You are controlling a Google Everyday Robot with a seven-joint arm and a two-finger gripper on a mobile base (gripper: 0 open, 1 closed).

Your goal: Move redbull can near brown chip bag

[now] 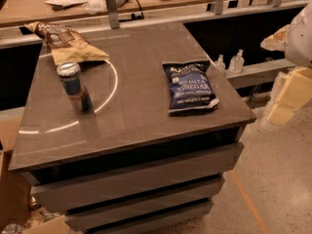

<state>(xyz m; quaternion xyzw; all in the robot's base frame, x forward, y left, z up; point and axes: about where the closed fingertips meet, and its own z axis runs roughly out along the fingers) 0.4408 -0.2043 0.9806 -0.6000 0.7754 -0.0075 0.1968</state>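
The redbull can [75, 87] stands upright on the left part of the grey counter [141, 111], slim, blue and silver with a silver top. The brown chip bag [66, 43] lies flat at the counter's back left corner, just behind the can, with a small gap between them. My arm, with its gripper [288, 97], shows as pale white and yellowish parts at the right edge of the camera view. It is off the counter to the right, far from the can, and holds nothing that I can see.
A dark blue "Sea Salt & Vinegar" chip bag [190, 87] lies on the right part of the counter. A wooden desk [29, 11] with papers and clutter runs behind it. Small bottles [229, 62] stand on a ledge to the right. A cardboard box [12, 194] sits at the lower left.
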